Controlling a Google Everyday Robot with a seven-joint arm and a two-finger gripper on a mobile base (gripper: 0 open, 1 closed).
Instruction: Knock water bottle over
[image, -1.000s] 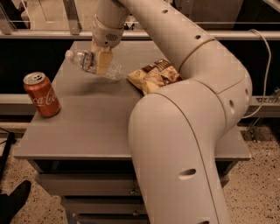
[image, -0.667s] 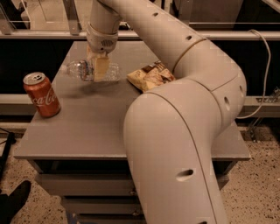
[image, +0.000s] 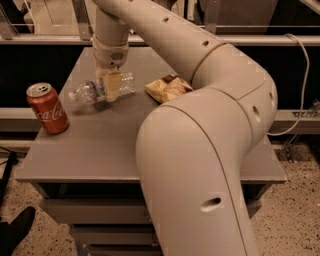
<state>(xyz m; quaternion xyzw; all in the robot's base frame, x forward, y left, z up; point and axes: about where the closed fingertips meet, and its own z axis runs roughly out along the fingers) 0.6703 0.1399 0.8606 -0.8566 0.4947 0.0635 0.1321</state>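
The bottle lies on its side on the table, at the back left, with its white cap pointing left toward the can. The gripper comes straight down from above and sits across the middle of the bottle, touching it or very nearly so. I cannot tell whether the gripper is clamped on the bottle or has let go. The can stands upright near the left edge, just apart from the cap. A crumpled snack bag lies to the right of the bottle. The arm fills the foreground.
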